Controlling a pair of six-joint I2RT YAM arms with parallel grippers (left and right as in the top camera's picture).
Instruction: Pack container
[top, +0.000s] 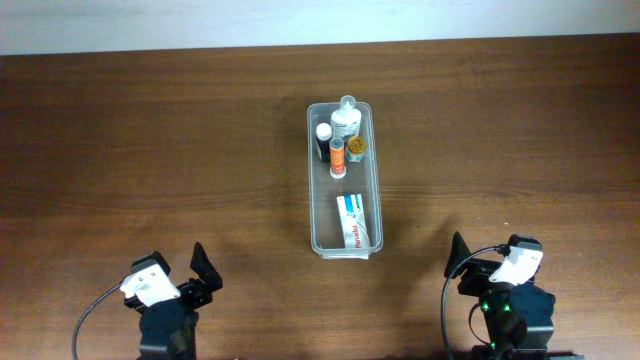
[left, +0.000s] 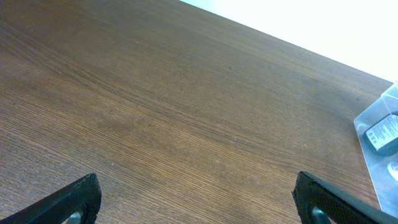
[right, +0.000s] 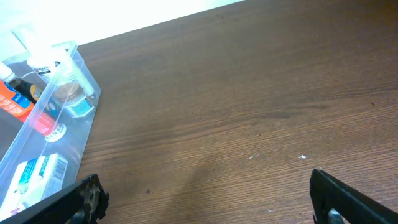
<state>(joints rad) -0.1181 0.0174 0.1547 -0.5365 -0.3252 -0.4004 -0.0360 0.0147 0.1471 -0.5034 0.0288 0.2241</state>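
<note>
**Fingers (left: 74, 200) spread wide, nothing held — mind the container (top: 309, 180) rim**

Your left gripper (left: 199, 204) and right gripper (right: 211, 200) both gape, nothing pinched. Both sit near your edge of the table (top: 150, 150), well apart from the container, which lies mid-table btwn the arms w/ small bottles (top: 346, 122) and a box (top: 356, 222) already inside. Likely trouble: reach in low and a finger clips the clear rim — bin slides, contents topple.

Brown wood-grain tabletop (top: 150, 130) carried the clear container (top: 310, 190) directly, flat on its base. Tabletop's far edge lay beyond the container.
</note>
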